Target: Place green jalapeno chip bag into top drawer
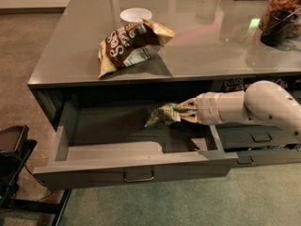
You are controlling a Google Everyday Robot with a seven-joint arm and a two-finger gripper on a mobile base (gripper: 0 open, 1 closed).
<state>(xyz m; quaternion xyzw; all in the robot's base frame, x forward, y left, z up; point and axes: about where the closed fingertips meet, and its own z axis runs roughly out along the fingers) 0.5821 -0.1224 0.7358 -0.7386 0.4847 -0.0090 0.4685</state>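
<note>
Gripping the small crumpled light-green foil chip bag point(161, 116) firmly in the white two-finger gripper point(182, 113), low over the right part of the open wide grey-green top drawer point(136, 166). Risking, if released this far right, a bag caught on the side and jamming the closing.

The arm point(270, 102) comes in from the right edge, low and near, just under the table's near edge. Its rounded white elbow section sits far right, and the forearm runs almost level towards the left. The pale ribbed wrist point(216, 108) lines up straight with it, no visible bend. The gripper point(181, 113) points left, right of centre, above the floor of the open top drawer point(108, 128). Its fingers are clamped on the right end of the green jalapeno chip bag point(161, 116).
</note>
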